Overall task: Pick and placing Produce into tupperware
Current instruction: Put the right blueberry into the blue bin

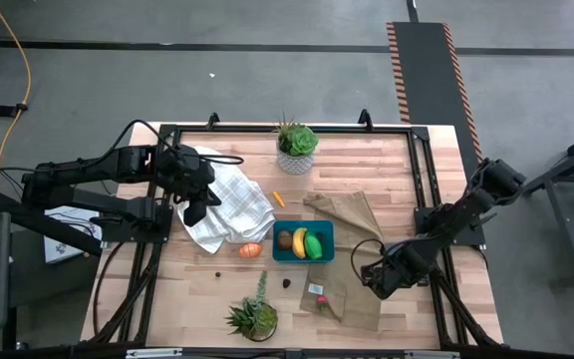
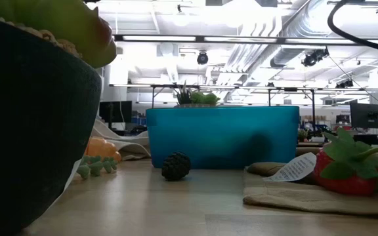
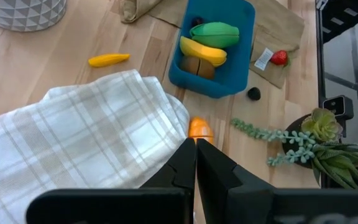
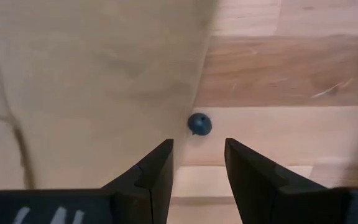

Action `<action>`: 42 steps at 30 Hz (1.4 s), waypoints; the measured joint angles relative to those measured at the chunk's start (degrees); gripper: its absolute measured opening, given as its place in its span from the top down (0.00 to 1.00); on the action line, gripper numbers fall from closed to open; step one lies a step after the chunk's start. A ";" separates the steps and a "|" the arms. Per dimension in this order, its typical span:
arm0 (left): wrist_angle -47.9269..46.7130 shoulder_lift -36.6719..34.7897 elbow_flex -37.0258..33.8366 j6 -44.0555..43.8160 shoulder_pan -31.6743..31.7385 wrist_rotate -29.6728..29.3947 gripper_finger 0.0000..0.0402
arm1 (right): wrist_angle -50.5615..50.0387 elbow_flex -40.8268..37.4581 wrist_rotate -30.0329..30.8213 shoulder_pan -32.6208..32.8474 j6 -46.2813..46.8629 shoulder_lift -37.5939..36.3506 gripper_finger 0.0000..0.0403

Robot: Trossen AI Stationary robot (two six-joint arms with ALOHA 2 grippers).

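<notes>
Teal tupperware (image 1: 303, 255) at centre of the table (image 1: 387, 170) already holds banana (image 1: 300, 241), green piece (image 1: 313, 245) and brown piece (image 1: 284, 239). Left pincer (image 1: 195, 211), upper left over checked cloth (image 1: 229, 204), fingers together, empty. Right pincer (image 4: 196, 163), lower right, fingers apart over a small blue ball (image 4: 199, 124), probably lining up to grab it.

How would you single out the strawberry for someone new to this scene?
Find the teal tupperware mid-table, then the tan cloth running toward the near edge. The strawberry lies on that cloth: small, red, green-leafed, with a white tag beside it.
</notes>
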 joint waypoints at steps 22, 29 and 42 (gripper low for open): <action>0.02 -0.01 0.00 0.00 0.00 0.00 0.99 | -1.04 0.00 0.30 0.26 -0.30 0.48 0.67; -0.07 -0.01 0.00 0.00 0.01 0.00 0.99 | 0.16 0.00 0.09 0.26 -0.13 0.52 0.67; -1.04 -0.01 0.00 0.00 0.01 0.00 0.99 | 3.03 -2.18 -0.52 0.26 0.06 0.72 0.67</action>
